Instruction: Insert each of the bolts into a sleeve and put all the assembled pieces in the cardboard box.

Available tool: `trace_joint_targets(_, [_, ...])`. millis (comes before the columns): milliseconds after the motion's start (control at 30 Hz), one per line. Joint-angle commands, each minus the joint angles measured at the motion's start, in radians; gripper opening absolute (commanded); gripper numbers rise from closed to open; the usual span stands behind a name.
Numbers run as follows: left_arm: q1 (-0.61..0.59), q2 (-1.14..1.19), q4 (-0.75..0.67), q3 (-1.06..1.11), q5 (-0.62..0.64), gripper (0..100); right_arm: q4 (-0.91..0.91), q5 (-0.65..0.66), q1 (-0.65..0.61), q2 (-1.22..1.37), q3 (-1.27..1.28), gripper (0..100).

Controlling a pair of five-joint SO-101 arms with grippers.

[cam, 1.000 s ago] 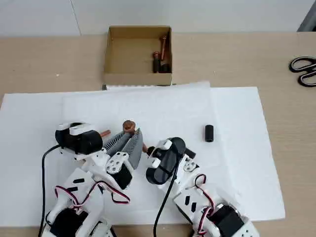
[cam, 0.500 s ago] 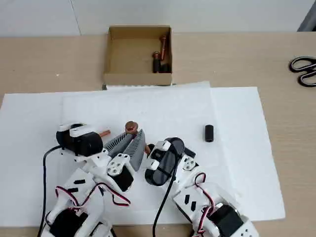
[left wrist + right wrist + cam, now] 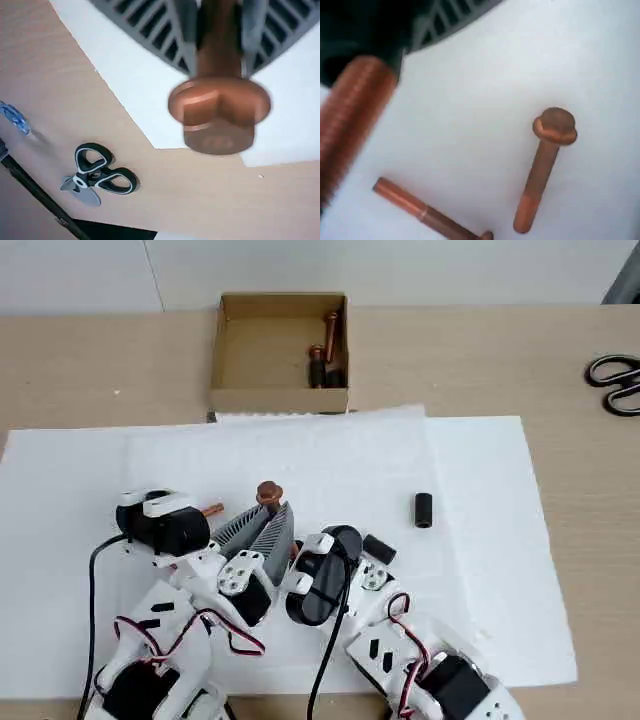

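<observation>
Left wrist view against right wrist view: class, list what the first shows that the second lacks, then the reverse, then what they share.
Left wrist view, not the right: the left gripper shut on a copper bolt seen head-on, scissors and bare wooden table. Right wrist view, not the left: a loose bolt lying whole, a second bolt partly cut off, and a threaded shank close up, perhaps the held bolt's. Both: the white sheet.
</observation>
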Motion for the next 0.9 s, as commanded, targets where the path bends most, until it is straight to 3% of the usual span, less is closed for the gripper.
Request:
trace_joint_targets(0, [0.011, -0.006, -0.012, 0.004, -0.011, 1, -0.039, 0.003, -0.012, -0.015, -0.057, 0.2])
trace_joint_targets(133, [0.006, -0.006, -0.048, -0.002, -0.077, 1, -0.038, 0.003, -0.012, -0.015, -0.060, 0.2])
trace_joint_targets(367, [-0.071, -0.005, -0.066, -0.002, -0.084, 1, -0.036, 0.002, -0.012, -0.015, -0.055, 0.2])
trace_joint_targets(867, [-0.018, -0.003, -0.066, 0.002, 0.015, 1, -0.024, 0.000, -0.012, -0.015, -0.055, 0.2])
